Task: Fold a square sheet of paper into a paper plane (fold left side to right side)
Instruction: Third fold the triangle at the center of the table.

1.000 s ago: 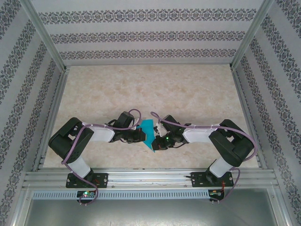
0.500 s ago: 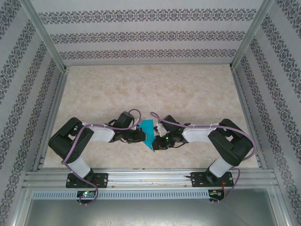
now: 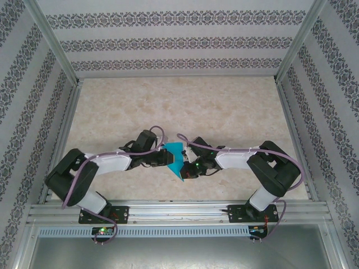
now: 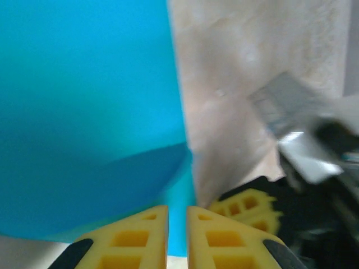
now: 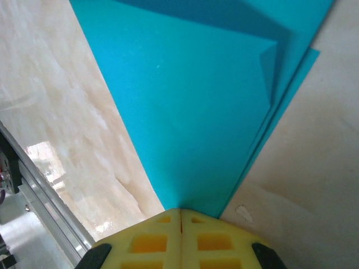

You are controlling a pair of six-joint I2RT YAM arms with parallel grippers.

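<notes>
**Two arms, one teal sheet**

The square sheet of paper (image 3: 176,158), folded, lies by the table's (image 3: 224,106) 6 o'clock edge, with open room toward 12. Both arms crouch, elbows out. The right gripper (image 5: 180,212) pinches its tip. The left gripper (image 4: 178,208) shows a slit between its jaws; I cannot tell if it grips.

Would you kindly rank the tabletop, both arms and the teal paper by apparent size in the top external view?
1. tabletop
2. left arm and right arm, too alike to rank
3. teal paper, smallest

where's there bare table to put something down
Bare table runs from the teal paper to the back wall, full width. Crowded near the middle front, where the left gripper and right gripper meet at the paper.
</notes>
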